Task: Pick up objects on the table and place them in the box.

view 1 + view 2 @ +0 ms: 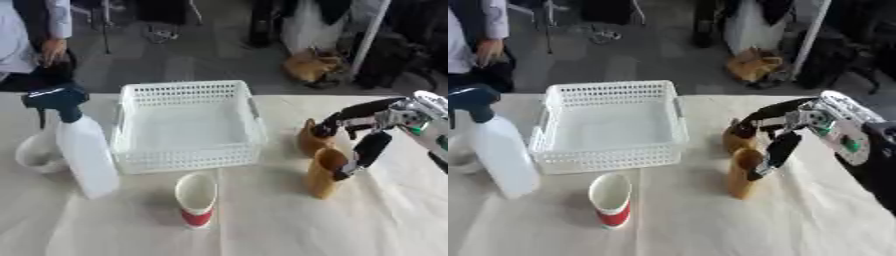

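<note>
Brown cups point(322, 172) stand on the table point(262, 225) just to the right of the white basket point(188, 125), which sits near the middle of the cloth-covered surface. One brown cup stands upright, nearer the front edge of the table than the basket's front wall. A second brown shape point(308, 137) sits just behind it, closer to the basket's right wall; its exact form is hard to make out.

Reaching in from the right of the basket, the robot's right hand point(367, 145) is at the brown cups. One dark finger points down along the right side of the upright cup's rim and seems to touch it, while another dark finger stretches toward the brown shape behind. Whether the fingers actually grasp the cup or only rest against it cannot be told.

The basket, a box with latticed walls, holds nothing that can be seen.

In front of the basket, near its front wall, stands a white paper cup with a red band point(196, 199), its mouth facing straight up. To the left of the basket stands a white spray bottle with a dark blue trigger top point(79, 145), upright. Behind the bottle, farther left of the basket, lies a pale rounded object point(35, 152), partly hidden.

The left hand does not show.
</note>
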`<state>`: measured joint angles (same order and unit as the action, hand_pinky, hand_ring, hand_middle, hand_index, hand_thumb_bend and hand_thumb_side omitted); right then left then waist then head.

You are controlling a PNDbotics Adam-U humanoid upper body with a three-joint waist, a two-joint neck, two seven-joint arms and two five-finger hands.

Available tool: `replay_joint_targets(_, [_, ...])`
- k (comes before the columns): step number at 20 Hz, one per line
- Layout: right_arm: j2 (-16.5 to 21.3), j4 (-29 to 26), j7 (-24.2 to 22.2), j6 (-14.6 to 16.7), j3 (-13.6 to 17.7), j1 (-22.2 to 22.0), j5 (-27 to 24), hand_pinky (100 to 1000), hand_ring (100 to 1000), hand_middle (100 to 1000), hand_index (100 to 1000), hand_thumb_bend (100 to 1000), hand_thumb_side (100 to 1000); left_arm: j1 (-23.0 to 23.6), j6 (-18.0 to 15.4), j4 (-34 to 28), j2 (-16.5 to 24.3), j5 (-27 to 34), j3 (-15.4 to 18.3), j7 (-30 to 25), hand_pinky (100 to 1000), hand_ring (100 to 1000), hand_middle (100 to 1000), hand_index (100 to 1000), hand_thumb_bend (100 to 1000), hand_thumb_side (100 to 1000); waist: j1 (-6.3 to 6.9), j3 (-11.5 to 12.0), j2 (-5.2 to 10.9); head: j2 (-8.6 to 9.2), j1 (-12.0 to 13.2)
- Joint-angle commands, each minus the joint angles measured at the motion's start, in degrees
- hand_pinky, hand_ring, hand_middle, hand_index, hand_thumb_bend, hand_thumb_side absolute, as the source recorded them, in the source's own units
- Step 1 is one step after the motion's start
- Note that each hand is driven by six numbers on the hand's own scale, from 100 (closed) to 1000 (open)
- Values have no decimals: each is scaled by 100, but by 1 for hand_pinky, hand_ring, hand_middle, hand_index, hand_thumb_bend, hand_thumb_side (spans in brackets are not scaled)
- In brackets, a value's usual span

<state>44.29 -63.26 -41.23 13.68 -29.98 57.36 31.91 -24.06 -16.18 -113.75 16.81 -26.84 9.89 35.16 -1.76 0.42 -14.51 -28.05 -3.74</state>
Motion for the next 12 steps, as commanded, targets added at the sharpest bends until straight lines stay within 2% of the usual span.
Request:
replay_joint_targets(1, [251, -118, 1, -47, 22, 58, -78, 642, 874, 868, 1000, 598, 508, -41, 2, -84, 81, 25, 40, -22, 1000, 929, 811, 822, 100, 1000, 11, -2, 126, -14, -13])
replay_joint_targets(12, [179, -22, -85, -51, -28, 27, -144, 629, 867, 869, 1000, 583, 511, -36, 0, -84, 58, 44, 38, -44, 999, 928, 810, 822, 100, 1000, 29, 28, 109, -18, -26])
